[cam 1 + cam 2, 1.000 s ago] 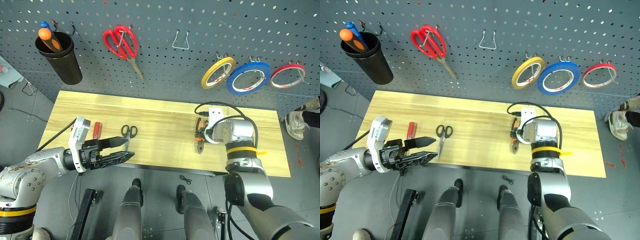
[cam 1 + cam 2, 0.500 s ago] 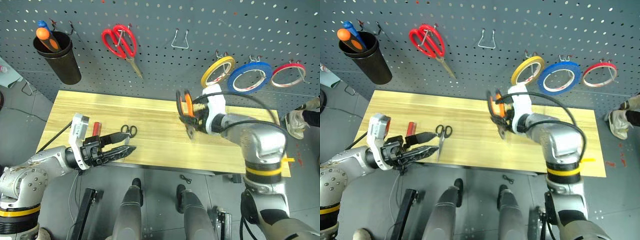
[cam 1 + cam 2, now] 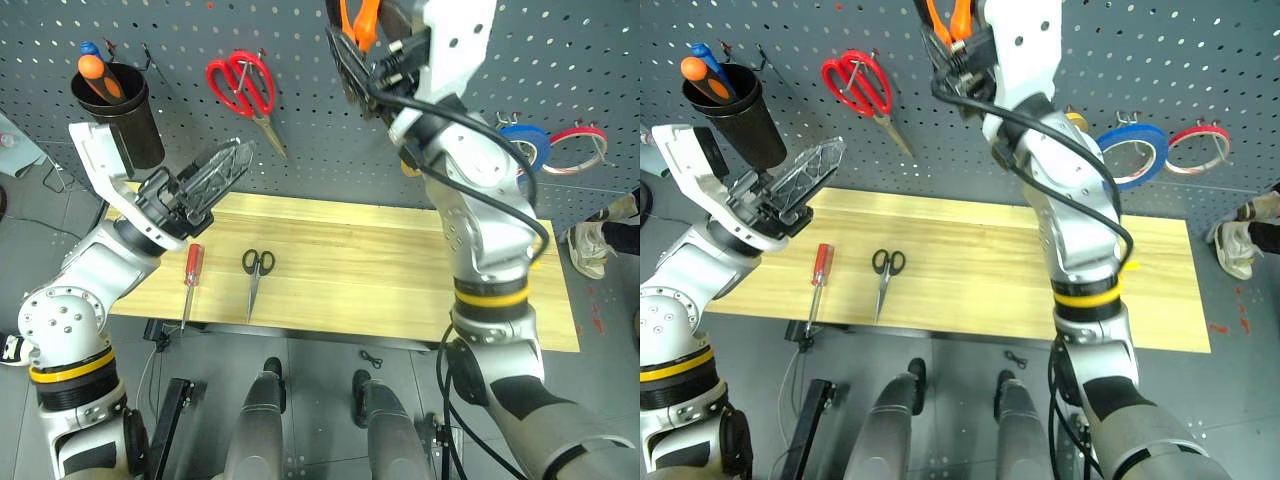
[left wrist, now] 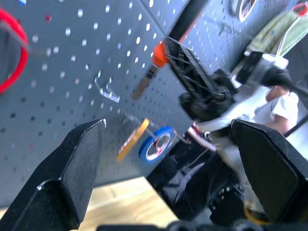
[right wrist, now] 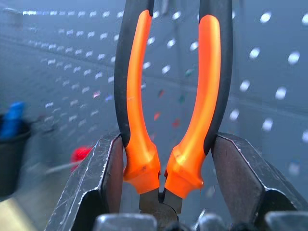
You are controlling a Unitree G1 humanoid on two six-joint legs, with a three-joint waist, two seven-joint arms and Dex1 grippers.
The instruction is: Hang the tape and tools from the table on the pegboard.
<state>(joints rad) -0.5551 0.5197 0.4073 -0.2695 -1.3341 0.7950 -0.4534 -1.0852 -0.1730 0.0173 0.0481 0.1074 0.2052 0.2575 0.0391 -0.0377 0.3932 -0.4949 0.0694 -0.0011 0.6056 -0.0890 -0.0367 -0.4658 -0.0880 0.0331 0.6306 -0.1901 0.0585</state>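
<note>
Floor (image 3: 600, 300): dark grey, smooth, red specks at right.
Cable (image 3: 30, 222): thin, black, trailing over floor at left.
Light: even, soft.

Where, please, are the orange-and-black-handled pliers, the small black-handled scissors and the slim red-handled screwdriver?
orange-and-black-handled pliers (image 5: 139, 130), right wrist view, on one orange handle.
small black-handled scissors (image 3: 257, 264), left eye view, on the black finger loops.
slim red-handled screwdriver (image 3: 194, 264), left eye view, on the red handle.
</note>
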